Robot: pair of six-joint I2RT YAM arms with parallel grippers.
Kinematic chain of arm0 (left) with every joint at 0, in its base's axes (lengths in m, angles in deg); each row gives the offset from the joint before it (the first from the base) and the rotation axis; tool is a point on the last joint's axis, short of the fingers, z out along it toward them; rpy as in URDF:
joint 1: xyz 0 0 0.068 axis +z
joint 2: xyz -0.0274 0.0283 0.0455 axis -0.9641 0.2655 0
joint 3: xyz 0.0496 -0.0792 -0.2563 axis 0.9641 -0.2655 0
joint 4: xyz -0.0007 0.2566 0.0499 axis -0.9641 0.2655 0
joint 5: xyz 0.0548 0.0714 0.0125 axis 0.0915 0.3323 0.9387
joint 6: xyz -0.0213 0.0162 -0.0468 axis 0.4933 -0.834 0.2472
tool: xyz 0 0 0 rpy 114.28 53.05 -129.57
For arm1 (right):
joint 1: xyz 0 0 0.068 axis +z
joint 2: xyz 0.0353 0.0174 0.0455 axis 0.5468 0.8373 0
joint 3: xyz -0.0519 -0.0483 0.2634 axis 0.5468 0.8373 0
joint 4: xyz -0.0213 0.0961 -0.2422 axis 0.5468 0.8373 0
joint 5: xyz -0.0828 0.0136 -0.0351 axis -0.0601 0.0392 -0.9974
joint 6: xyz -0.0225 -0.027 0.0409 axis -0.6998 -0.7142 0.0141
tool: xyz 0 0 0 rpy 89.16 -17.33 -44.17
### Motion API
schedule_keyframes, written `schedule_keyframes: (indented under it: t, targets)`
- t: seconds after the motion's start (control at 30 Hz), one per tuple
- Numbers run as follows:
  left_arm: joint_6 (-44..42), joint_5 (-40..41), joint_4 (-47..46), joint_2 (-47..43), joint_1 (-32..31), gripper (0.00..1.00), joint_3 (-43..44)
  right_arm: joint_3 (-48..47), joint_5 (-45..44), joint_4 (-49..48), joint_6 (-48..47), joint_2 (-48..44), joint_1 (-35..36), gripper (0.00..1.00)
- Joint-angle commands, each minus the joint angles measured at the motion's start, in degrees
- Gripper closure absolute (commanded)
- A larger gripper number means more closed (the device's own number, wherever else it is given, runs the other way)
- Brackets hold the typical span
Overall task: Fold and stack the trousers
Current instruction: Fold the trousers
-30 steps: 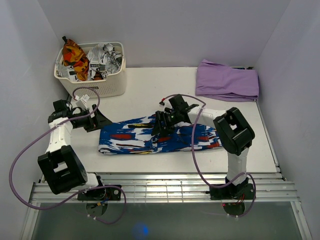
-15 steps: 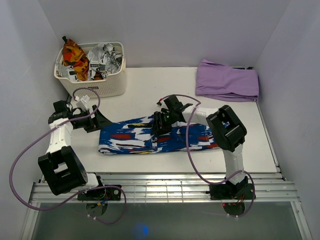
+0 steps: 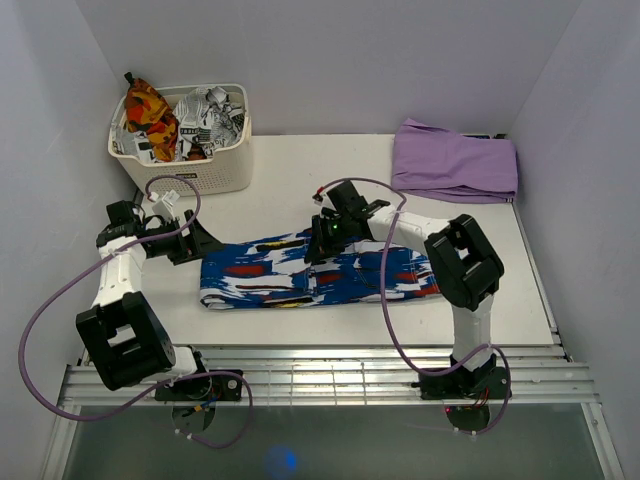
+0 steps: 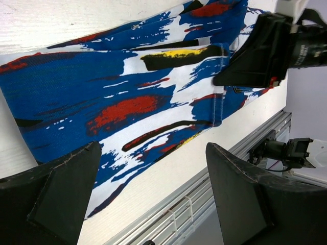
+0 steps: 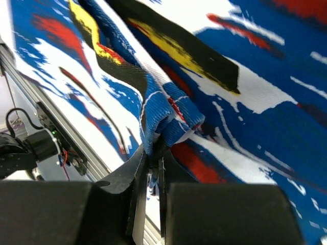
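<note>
You have no text, label, brand or number to read in these 3 views. The black-and-white printed cloth [image 3: 205, 115] in the basket [image 3: 200, 178], well beyond the left gripper [image 3: 208, 243], carries marks too small to read as letters.

One trousers [image 3: 262, 280], one basket [image 3: 215, 176], one lilac garment [image 3: 455, 165]

The left arm [image 3: 118, 272] rises from its base and points right, its hand [image 3: 200, 243] held well above the table with both fingers [image 4: 56, 199] spread wide and nothing between them. The right arm [image 3: 462, 262] bends sharply at the elbow and stretches left toward the middle. Its hand [image 3: 318, 246] tips downward, fingers [image 5: 127, 204] pressed together and pinching a raised fold of the trousers [image 5: 168, 117].
</note>
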Motion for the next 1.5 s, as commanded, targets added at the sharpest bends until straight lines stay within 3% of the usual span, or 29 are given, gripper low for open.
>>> schedule_keyframes:
  t: [0.0, 0.23, 0.43, 0.6, 0.73, 0.87, 0.97, 1.17, 1.23, 1.4, 1.47]
  targets:
    - [-1.45, -0.67, -0.63, -0.88, 0.31, 0.06, 0.12, -3.73, -3.35, 2.67, -2.35, -4.94, -0.5, 0.92]
    - [-6.36, -5.14, 2.53, 1.75, 0.31, 0.13, 0.47, -3.91, -5.73, 5.66, -6.13, -1.18, -1.03, 0.92]
    - [-11.99, -9.89, 9.11, 12.8, -0.39, 0.36, 3.72, -3.83, -3.71, 7.07, -5.69, 2.88, -1.03, 0.92]
    - [-17.36, -3.67, 14.83, 24.42, -0.75, 0.47, 6.63, -2.68, -4.94, 7.6, -5.78, 1.47, -2.26, 0.92]
    - [-14.57, 3.71, 10.9, 32.95, -0.4, 0.54, 4.88, -3.03, -6.6, 9.09, -8.41, 2.61, -3.76, 0.92]
    - [-9.81, 10.39, 1.5, 36.47, -0.04, 0.55, 4.69, -3.47, -6.18, 9.62, -12.63, 5.25, -3.93, 0.92]
    - [-10.06, 10.41, -0.98, 37.44, -0.04, 0.52, 10.11, -5.48, -5.72, 9.27, -15.8, 6.57, -4.2, 0.92]
    - [-17.17, 6.29, 8.75, 38.67, -0.04, 0.41, 21.99, -8.48, -8.81, 9.27, -16.95, 7.89, -6.39, 0.92]
    - [-20.95, 1.72, 17.62, 39.2, 0.04, 0.38, 26.48, -8.48, -8.11, 9.27, -15.89, 7.89, -7.09, 0.92]
    - [-32.99, -4.44, 33.79, 38.59, -0.04, 0.39, 26.15, -6.47, -5.03, 8.4, -14.05, 6.75, -7.27, 0.84]
    - [-34.76, -5.85, 34.71, 38.33, -0.04, 0.4, 22.81, -5.85, -3.98, 7.69, -13.52, 6.57, -7.27, 0.82]
